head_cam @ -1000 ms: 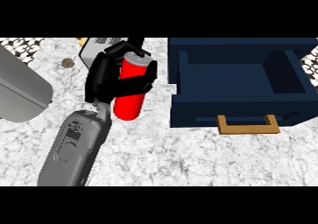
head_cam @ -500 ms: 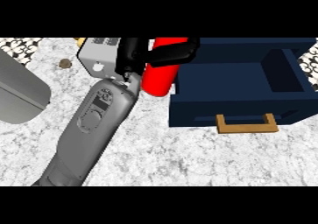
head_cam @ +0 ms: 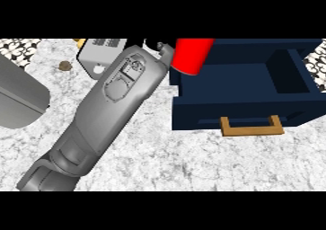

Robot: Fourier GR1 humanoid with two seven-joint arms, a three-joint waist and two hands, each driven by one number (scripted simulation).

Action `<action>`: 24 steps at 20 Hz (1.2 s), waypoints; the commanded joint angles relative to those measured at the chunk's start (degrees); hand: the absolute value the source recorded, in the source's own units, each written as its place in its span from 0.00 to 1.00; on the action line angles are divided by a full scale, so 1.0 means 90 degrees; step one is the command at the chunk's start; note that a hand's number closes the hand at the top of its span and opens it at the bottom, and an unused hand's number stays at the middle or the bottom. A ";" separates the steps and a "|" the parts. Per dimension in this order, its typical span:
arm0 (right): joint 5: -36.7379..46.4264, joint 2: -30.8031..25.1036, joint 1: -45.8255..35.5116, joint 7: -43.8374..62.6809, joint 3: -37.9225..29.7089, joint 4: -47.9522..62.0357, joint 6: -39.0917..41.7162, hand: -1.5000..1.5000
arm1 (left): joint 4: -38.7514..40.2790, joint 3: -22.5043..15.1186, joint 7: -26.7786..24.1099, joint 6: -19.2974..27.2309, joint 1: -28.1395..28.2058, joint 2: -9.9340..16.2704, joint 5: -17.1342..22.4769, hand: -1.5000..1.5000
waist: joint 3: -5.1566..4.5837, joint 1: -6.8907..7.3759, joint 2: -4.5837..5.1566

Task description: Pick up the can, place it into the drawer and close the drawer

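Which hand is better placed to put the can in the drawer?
Left. The left hand holds the can above the left rim of the open drawer. Only the left forearm shows, reaching from the view's lower left up to the can.

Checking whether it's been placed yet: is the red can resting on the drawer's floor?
Apart. Head view shows the red can above the drawer's left wall, its inside floor bare.

Single head view: looking steeply down, close over the marble counter (head_cam: 191,166), framing the open navy drawer (head_cam: 241,112) at right.
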 commanded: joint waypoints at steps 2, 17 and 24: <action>0.0101 -0.0055 -0.0097 0.0039 0.0022 0.0055 0.0033 0.00 | 0.1065 -0.0195 -0.0110 0.0365 -0.0978 0.0000 0.0466 1.00 | 0.0003 -0.0092 0.0023; 0.0066 -0.0152 -0.0715 0.0146 0.0011 0.0430 -0.0112 0.00 | 0.2696 -0.1201 -0.1118 0.0410 -0.1465 0.0000 0.1811 1.00 | 0.0009 -0.0289 0.0090; 0.0262 -0.0030 -0.0779 -0.0031 0.0158 0.0605 -0.0152 0.00 | 0.3153 -0.1596 -0.1209 0.0657 -0.1809 0.0000 0.2087 1.00 | 0.0013 -0.0335 0.0099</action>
